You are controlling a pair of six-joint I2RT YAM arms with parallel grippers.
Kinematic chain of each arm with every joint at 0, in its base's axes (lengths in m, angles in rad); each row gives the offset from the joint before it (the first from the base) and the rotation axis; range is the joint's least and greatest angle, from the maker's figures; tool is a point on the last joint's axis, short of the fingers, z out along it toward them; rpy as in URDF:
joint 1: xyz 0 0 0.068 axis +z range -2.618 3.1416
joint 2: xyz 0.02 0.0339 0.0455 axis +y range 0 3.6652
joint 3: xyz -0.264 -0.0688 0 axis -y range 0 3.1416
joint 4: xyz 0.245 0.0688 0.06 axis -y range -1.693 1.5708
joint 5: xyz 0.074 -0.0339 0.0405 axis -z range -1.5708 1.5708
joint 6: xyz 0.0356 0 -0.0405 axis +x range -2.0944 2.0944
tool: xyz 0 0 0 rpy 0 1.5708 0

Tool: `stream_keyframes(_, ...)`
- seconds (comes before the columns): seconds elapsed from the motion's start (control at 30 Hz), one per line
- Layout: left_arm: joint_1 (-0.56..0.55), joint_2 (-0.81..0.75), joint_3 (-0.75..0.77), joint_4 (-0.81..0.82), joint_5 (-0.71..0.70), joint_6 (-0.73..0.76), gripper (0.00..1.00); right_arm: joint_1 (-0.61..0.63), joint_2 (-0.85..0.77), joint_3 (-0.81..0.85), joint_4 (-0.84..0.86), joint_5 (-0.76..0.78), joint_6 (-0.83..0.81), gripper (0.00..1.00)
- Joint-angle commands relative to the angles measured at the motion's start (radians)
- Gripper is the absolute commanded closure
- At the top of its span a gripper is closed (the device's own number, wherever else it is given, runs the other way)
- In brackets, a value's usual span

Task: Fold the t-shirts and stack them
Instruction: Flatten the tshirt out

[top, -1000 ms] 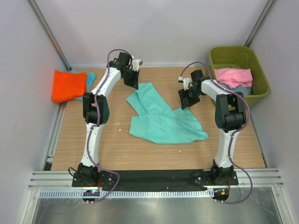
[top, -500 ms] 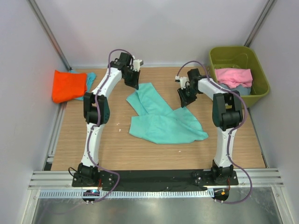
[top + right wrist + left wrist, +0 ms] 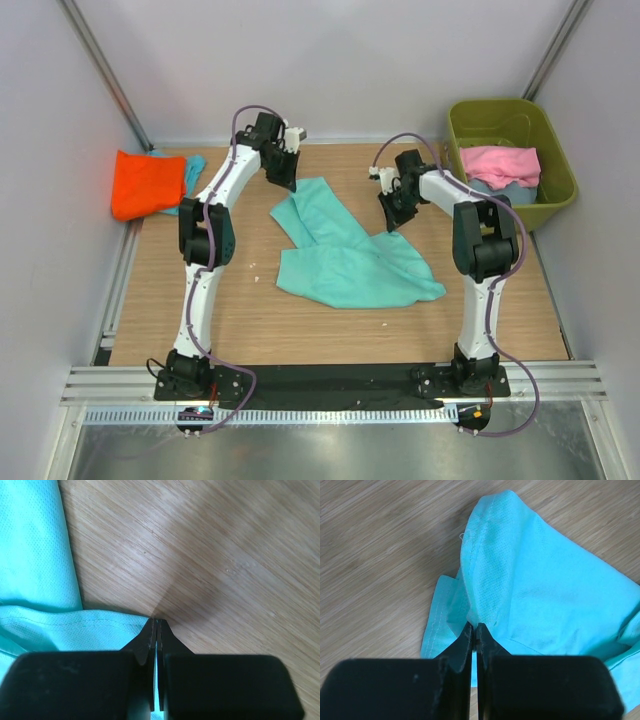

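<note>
A teal t-shirt (image 3: pixel 350 262) lies crumpled on the wooden table between the two arms. My left gripper (image 3: pixel 290 185) is at its far end and is shut on a fold of the cloth (image 3: pixel 485 570), pinched at the fingertips (image 3: pixel 474 628). My right gripper (image 3: pixel 392 225) is at the shirt's right edge. It is shut with its tips (image 3: pixel 157 622) on the corner of the stitched hem (image 3: pixel 60 625). An orange t-shirt (image 3: pixel 147 184) lies folded at the far left. A pink t-shirt (image 3: pixel 500 163) rests in the bin on a pale blue one (image 3: pixel 497 190).
The olive-green bin (image 3: pixel 562 190) stands at the far right, on the table's corner. A scrap of teal cloth (image 3: pixel 194 170) shows from under the orange shirt. White walls and metal posts close in the table on three sides.
My right gripper has shut and has shifted a little left onto the teal shirt's edge. The left gripper and the shirt have stayed put.
</note>
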Motion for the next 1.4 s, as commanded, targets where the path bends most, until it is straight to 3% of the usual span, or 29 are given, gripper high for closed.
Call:
stream_keyframes(0.0, -0.003, -0.048, 0.032, -0.002, -0.003, 0.000, 1.00, 0.006, -0.049, -0.024, -0.013, 0.053, -0.011, 0.99)
stream_keyframes(0.2, 0.004, -0.103, 0.075, -0.012, -0.046, 0.030, 1.00, -0.003, -0.181, 0.125, -0.022, 0.182, -0.095, 0.98)
stream_keyframes(0.43, 0.021, -0.262, 0.139, 0.009, -0.121, 0.138, 1.00, -0.023, -0.253, 0.490, -0.096, 0.253, -0.152, 0.99)
stream_keyframes(0.53, 0.021, -0.347, 0.142, 0.015, -0.165, 0.180, 1.00, -0.024, -0.283, 0.567, -0.117, 0.266, -0.141, 0.99)
stream_keyframes(0.97, 0.024, -0.646, 0.009, 0.001, -0.305, 0.316, 1.00, -0.024, -0.684, 0.435, -0.018, 0.303, 0.024, 0.99)
stream_keyframes(1.2, 0.024, -0.836, -0.082, -0.057, -0.212, 0.277, 1.00, -0.024, -0.851, 0.427, -0.045, 0.303, 0.067, 0.99)
stream_keyframes(1.37, 0.024, -0.896, -0.100, -0.251, -0.068, 0.277, 1.00, -0.024, -0.900, 0.431, -0.140, 0.242, 0.107, 0.99)
